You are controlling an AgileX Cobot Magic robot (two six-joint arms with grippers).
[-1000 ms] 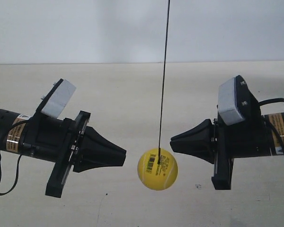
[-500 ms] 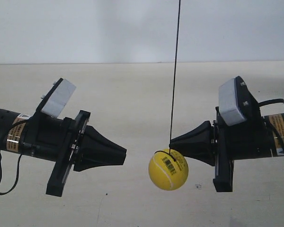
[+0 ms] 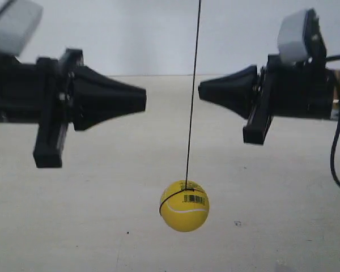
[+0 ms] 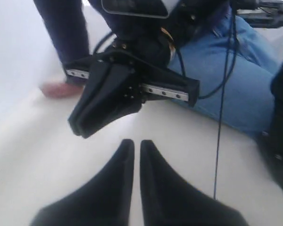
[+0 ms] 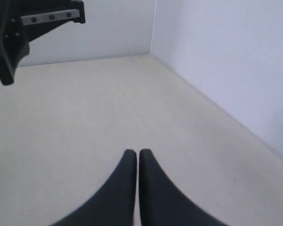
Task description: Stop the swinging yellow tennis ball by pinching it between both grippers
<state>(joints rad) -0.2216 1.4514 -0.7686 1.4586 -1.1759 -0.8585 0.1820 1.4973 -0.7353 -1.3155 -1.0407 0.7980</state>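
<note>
The yellow tennis ball (image 3: 185, 205), barcode sticker facing the exterior view, hangs free on its thin dark string (image 3: 192, 90). Both black grippers sit well above it, snouts pointing at each other with the string between them. The gripper at the exterior view's left (image 3: 143, 97) and the gripper at the exterior view's right (image 3: 201, 89) touch neither ball nor string. In the left wrist view my left gripper (image 4: 133, 141) is shut on nothing, with the string (image 4: 219, 117) off to one side. My right gripper (image 5: 134, 150) is shut too. Neither wrist view shows the ball.
A pale table (image 3: 102, 226) lies below the ball, with a white wall (image 3: 158, 34) behind. In the left wrist view a person in blue jeans (image 4: 236, 80) sits behind the opposite gripper (image 4: 82, 127). The other arm's cross plate (image 5: 52, 17) shows in the right wrist view.
Both grippers have risen well above the ball and levelled out. The ball has swung back toward the exterior view's left, away from the right-hand snout it was against.
</note>
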